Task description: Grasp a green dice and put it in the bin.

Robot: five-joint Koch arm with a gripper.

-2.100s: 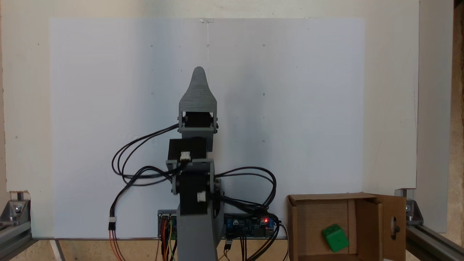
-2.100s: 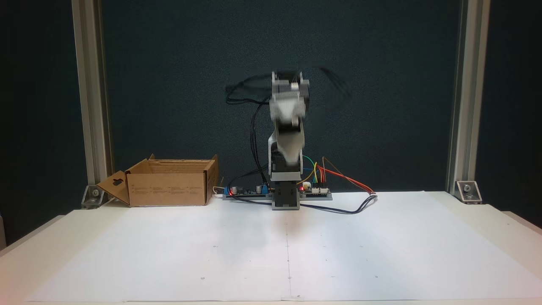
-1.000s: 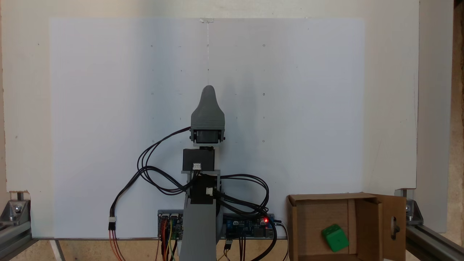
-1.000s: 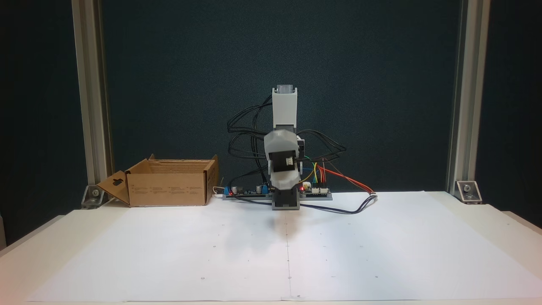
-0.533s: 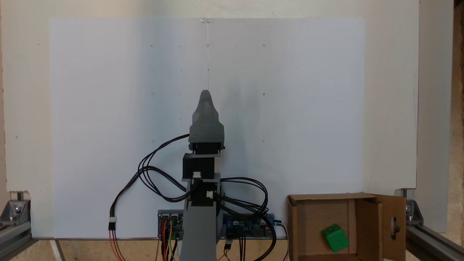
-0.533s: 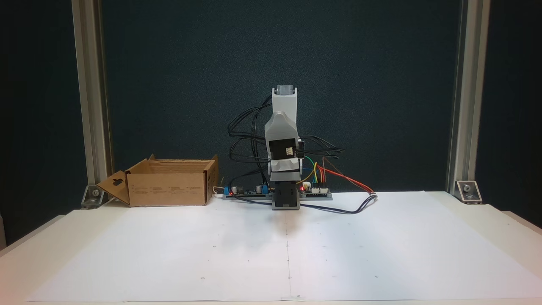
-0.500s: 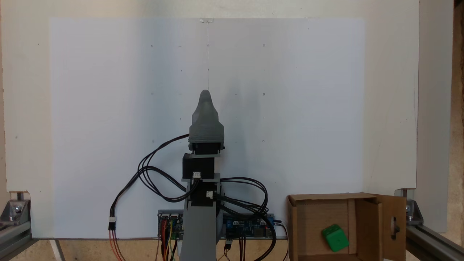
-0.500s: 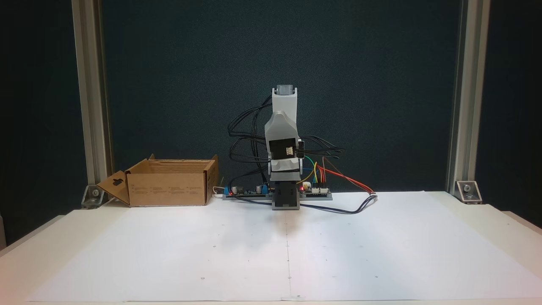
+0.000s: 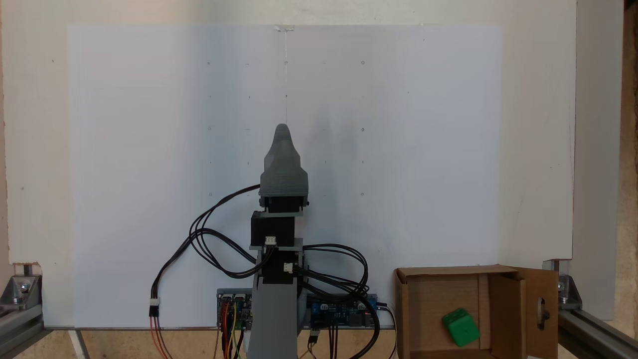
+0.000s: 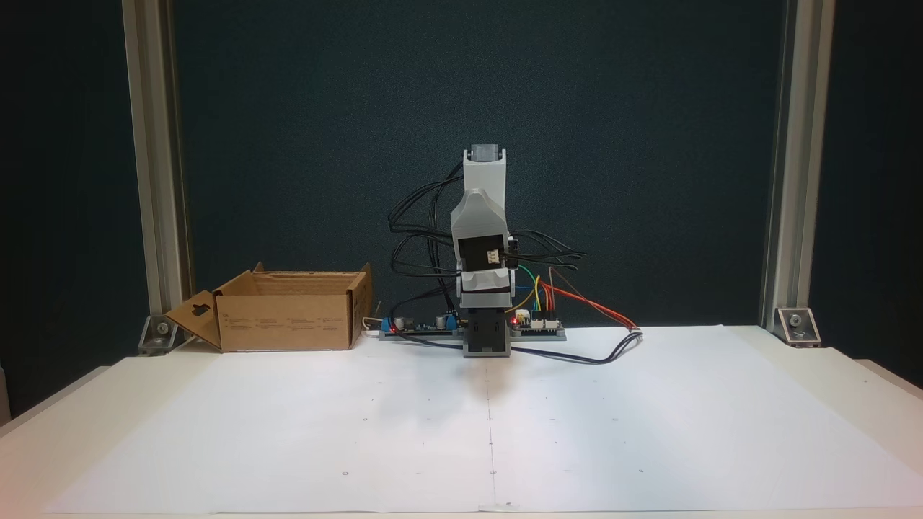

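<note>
The green dice (image 9: 461,326) lies tilted on the floor of the bin (image 9: 448,271), a brown cardboard box at the lower right of a fixed view. Its slotted flap (image 9: 541,311) hangs open to the right. From the other side the bin (image 10: 288,317) stands left of the arm's base, and its walls hide the dice. My gripper (image 9: 282,131) is folded over the arm's base, well away from the bin, with nothing in it. Its grey shell points along the white sheet. Facing the other camera, the gripper (image 10: 484,297) shows one jaw only, so its state is unclear.
A white paper sheet (image 9: 398,149) covers the table. Circuit boards and loose cables (image 10: 570,317) lie around the arm's base. Aluminium frame posts (image 10: 155,180) stand at the table's back corners, and metal brackets (image 9: 20,294) sit at the table's edges.
The arm folded back and sank toward its base over the first second, then held still. The dice stayed in the bin throughout.
</note>
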